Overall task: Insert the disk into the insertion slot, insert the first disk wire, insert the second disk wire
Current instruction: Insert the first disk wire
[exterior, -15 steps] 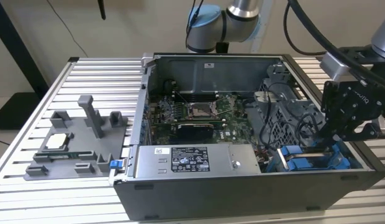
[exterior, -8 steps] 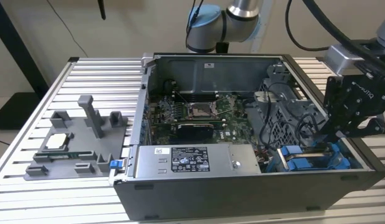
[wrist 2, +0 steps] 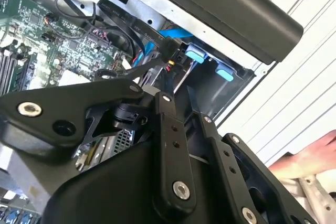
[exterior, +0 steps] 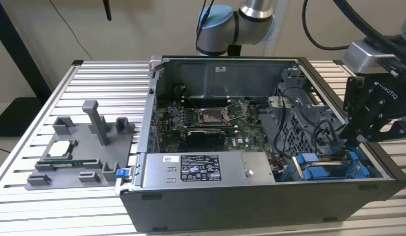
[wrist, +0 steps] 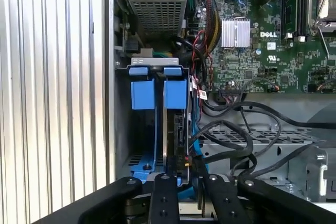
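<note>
The disk (wrist: 176, 127) stands on edge inside the insertion slot (wrist: 124, 129), its blue frame tabs (wrist: 175, 92) at the cage mouth. A second blue tab (wrist: 142, 92) sits beside it over a bay that looks empty. My gripper (wrist: 186, 179) hovers right at the disk's connector end, open beside a black disk wire (wrist: 198, 167). In the second wrist view the gripper (wrist 2: 173, 67) is beside the wire's black connector (wrist 2: 169, 52) next to the blue fittings (wrist 2: 195, 55). In the exterior view the gripper (exterior: 352, 135) hangs over the drive cage (exterior: 324, 169) at the case's corner on that view's right.
The open computer case (exterior: 255, 196) lies on a slotted metal table (exterior: 104, 83). Loose black cables (wrist: 247, 140) cross beside the cage. A grey fixture (exterior: 78, 157) with small parts stands at the exterior view's left. A person's hand (wrist 2: 310, 161) rests beyond the case.
</note>
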You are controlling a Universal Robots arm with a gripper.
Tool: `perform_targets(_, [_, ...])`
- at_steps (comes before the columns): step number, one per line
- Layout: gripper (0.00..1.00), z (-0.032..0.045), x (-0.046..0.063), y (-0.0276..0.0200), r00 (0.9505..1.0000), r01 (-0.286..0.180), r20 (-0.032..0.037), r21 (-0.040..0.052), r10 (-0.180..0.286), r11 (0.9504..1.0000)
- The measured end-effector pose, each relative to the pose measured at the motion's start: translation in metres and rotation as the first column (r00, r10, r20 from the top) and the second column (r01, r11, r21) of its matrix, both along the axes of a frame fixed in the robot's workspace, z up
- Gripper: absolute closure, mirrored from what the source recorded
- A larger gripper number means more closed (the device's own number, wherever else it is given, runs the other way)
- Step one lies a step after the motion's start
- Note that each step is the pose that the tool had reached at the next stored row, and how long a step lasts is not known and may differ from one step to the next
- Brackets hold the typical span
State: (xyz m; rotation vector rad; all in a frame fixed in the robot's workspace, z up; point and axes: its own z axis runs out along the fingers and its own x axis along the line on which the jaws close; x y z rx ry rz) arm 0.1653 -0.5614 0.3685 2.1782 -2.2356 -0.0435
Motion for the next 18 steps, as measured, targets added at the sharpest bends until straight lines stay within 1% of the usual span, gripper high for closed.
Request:
perform_targets(11, [0.00,0.0105,0.000,0.0000,1.0000,0.000,0.0000,0.0000,0.000,1.0000])
perform_targets(18, [0.00,0.0116,0.000,0.0001,1.0000,0.000,0.0000,-0.0001,0.000,1.0000])
